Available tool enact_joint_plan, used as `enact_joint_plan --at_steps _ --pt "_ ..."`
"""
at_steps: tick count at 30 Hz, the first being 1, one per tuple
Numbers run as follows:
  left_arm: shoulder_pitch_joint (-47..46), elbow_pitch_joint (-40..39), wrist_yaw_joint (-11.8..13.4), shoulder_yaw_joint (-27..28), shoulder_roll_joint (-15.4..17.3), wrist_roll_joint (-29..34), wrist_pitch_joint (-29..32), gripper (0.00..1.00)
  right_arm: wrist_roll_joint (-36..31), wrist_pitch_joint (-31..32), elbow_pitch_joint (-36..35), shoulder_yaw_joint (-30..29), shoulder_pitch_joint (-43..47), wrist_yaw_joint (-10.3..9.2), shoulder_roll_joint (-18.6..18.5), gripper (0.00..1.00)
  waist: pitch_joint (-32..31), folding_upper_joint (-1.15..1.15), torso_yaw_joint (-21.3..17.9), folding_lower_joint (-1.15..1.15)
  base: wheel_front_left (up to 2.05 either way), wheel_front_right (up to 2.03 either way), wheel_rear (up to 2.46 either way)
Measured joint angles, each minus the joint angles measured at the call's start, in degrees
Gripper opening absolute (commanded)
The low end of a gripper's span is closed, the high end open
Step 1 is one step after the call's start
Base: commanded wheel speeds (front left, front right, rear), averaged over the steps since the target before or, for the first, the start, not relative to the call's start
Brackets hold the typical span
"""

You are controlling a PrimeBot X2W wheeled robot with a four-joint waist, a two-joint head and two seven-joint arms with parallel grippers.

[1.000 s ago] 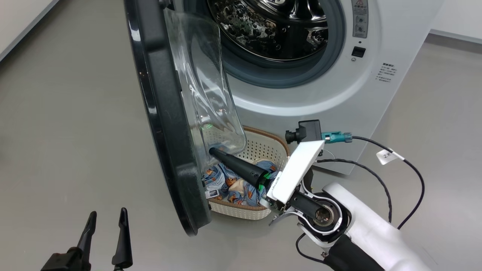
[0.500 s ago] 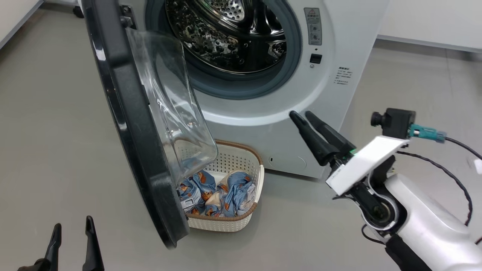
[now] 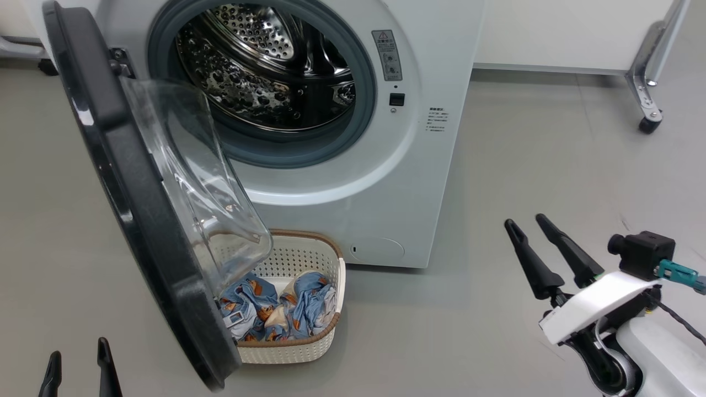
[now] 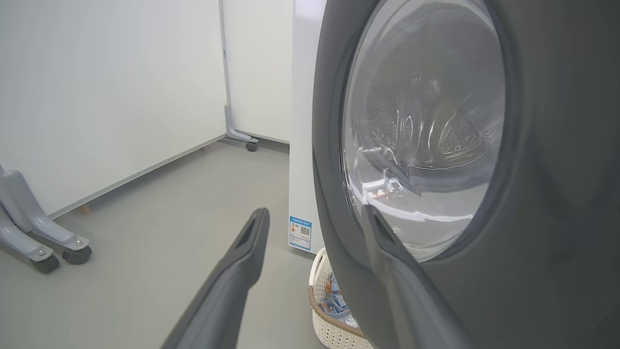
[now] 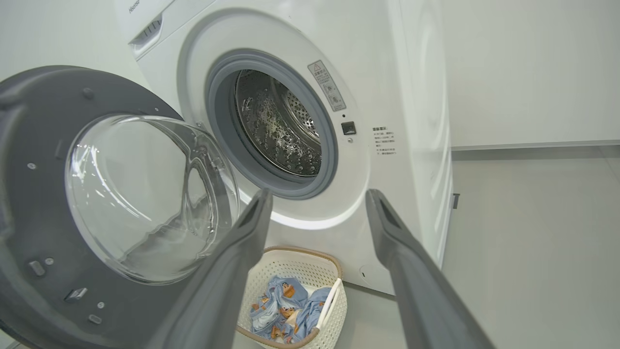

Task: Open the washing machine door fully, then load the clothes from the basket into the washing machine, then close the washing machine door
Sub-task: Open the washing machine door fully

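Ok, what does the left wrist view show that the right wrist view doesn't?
Left wrist, not right: the washing machine door from outside, a blue label, wheeled frame legs. Right wrist, not left: the steel drum, grey gasket, the door from inside. Both: the basket, the clothes, an open gripper (left gripper, right gripper).

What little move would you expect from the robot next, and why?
Probably keep pulling the right pincer back to the right, away from the basket: the door stands well open, the right arm has been moving that way, and that open pincer holds nothing.
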Motion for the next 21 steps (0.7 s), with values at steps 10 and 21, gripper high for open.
enact_joint_plan --at_steps 10,21 --pt "0.13 0.45 -0.87 0.85 -0.02 -0.27 0.00 1.00 -13.81 0.51 -1.34 -11.68 5.20 -7.10 -0.74 1.00 0.11 0.00 -3.79 0.00 0.00 0.00 0.00" --pt "-0.02 1.69 -1.35 0.98 -0.03 -0.26 0.00 1.00 -26.50 0.52 -5.41 -19.93 14.51 -12.04 2.38 1.00 1.12 0.00 -4.42 0.00 0.00 0.00 0.00"
